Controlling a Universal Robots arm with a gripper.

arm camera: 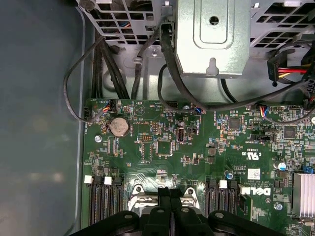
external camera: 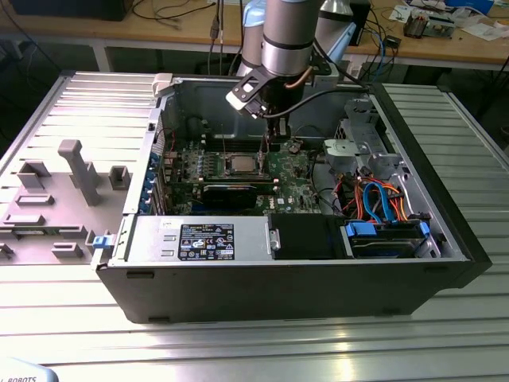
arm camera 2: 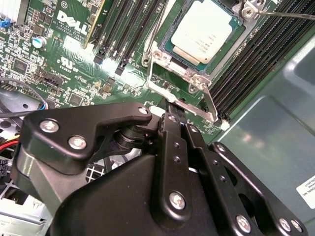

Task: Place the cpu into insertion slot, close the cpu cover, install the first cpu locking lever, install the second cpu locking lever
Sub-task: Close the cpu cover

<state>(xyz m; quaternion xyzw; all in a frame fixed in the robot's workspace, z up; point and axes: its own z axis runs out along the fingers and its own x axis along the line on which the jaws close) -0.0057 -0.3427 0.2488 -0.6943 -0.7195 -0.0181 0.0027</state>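
The arm comes straight down from the top centre of the exterior view into the open computer case [external camera: 302, 278], which lies on the slatted metal desk [external camera: 238, 338]. Its wrist is vertical. The tool [external camera: 274, 142] points down at the green motherboard [arm camera: 197, 147], just to the right of the socket in that frame.

In both wrist views the tool's [arm camera: 170, 192] two black fingers [arm camera: 164, 204] are pressed together, tip against tip. I cannot tell whether anything thin is pinched between them. In the second wrist view the tool [arm camera 2: 173, 110] sits at centre frame, right at a flat silver metal tab [arm camera 2: 189, 109] on the socket's near edge.

The cpu [arm camera 2: 206, 30] lies flat in the insertion slot [arm camera 2: 197, 80] at the upper right of the second wrist view, silver top up. The cpu cover [arm camera 2: 183, 63] is open, standing up at the socket's near edge. A thin wire lever [arm camera 2: 152, 34] runs along the slot's left side, and another [arm camera 2: 288, 14] crosses the upper right corner. Black memory slots [arm camera 2: 246, 64] flank the socket.
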